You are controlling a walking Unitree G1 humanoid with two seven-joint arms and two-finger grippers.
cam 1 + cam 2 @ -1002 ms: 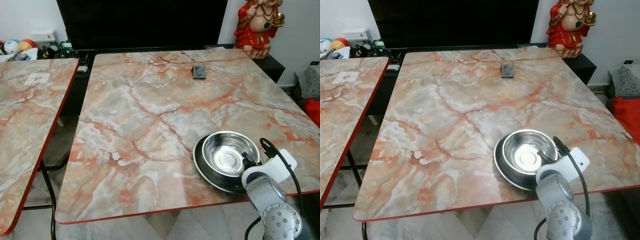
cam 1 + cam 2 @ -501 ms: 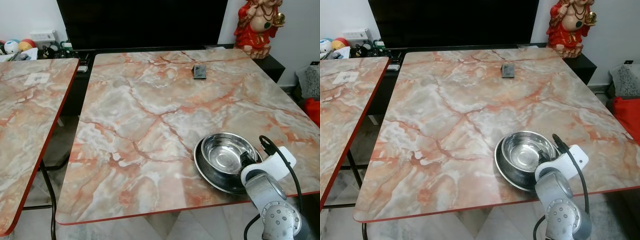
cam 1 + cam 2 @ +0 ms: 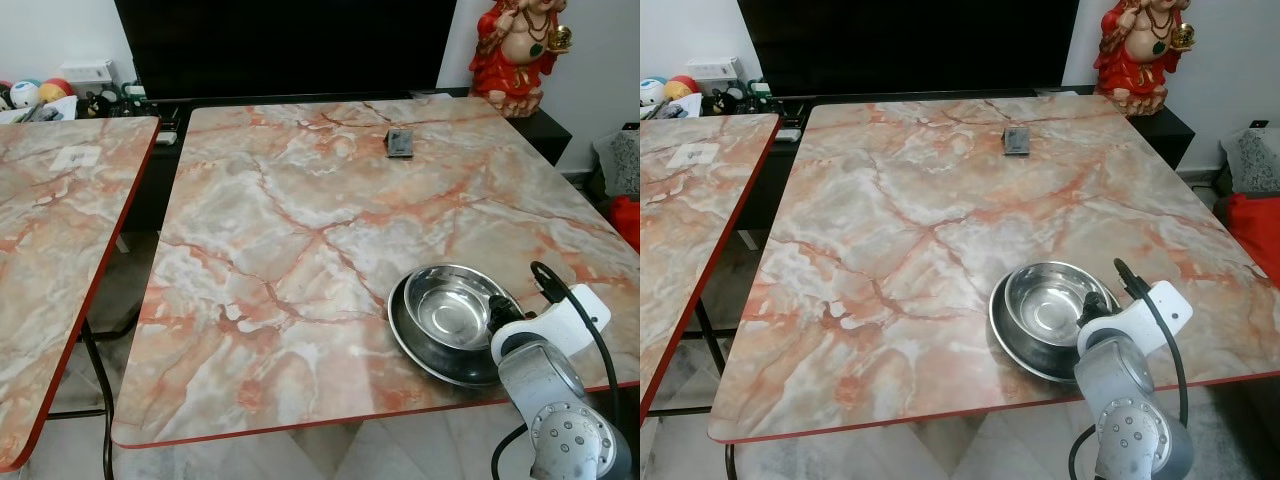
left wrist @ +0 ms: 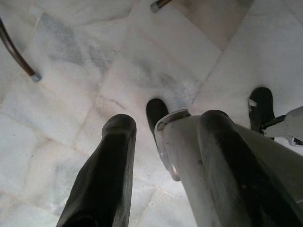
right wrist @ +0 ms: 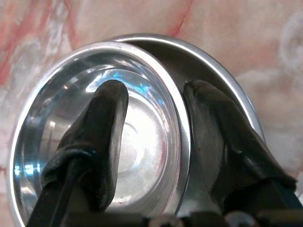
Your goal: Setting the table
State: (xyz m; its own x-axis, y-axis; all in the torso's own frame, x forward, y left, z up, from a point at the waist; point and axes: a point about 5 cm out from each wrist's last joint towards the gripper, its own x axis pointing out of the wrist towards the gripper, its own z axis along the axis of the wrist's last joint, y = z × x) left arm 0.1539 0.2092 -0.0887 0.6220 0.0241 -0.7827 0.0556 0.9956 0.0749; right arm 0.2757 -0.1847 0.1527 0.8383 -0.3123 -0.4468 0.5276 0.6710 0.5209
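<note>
A steel bowl [image 3: 452,308] sits inside a wider steel plate [image 3: 408,335] near the front right edge of the marble table [image 3: 300,200]. My right gripper [image 5: 155,87] is at the bowl's right side and open. One black finger [image 5: 102,132] is inside the bowl and the other finger [image 5: 213,127] is outside it over the plate, so the bowl's rim runs between them. In the head views the silver right arm [image 3: 540,390] hides the fingertips. My left gripper [image 4: 166,118] hangs open over the tiled floor.
A small dark flat object [image 3: 399,143] lies at the far side of the table. A second marble table [image 3: 60,200] stands to the left with a narrow gap between. A red statue [image 3: 515,50] and a black screen are behind.
The right arm has shifted a little to the right. The bowl, tilted half a second ago, now sits level in the plate.
</note>
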